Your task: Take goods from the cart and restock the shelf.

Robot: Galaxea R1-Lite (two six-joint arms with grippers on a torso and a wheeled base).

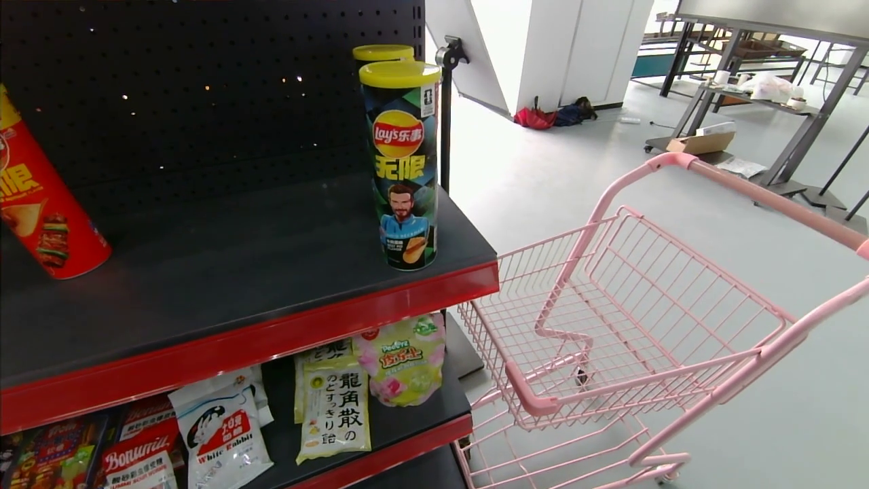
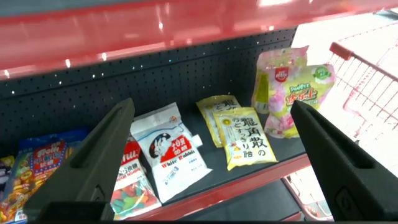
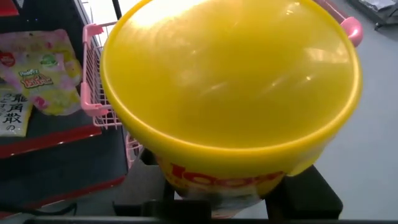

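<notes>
A chips can with a yellow lid (image 3: 230, 81) sits very close to the right wrist camera, lid toward it. My right gripper (image 3: 227, 200) is shut on its body, dark fingers (image 3: 311, 194) showing on both sides. The pink cart (image 1: 611, 305) stands right of the shelf, nothing in its upper basket. On the upper shelf (image 1: 237, 265), a dark yellow-lidded chips can (image 1: 402, 170) stands upright by the right front corner, with another (image 1: 382, 52) behind it. My left gripper (image 2: 211, 106) is open, facing the lower shelf (image 2: 249, 180).
A red chips can (image 1: 41, 204) stands at the upper shelf's far left; the stretch between it and the dark can is bare. Snack bags (image 1: 333, 407) lie on the lower shelf, including a pink-green pouch (image 2: 292, 99) and a white candy bag (image 2: 171, 149). Tables stand far behind the cart.
</notes>
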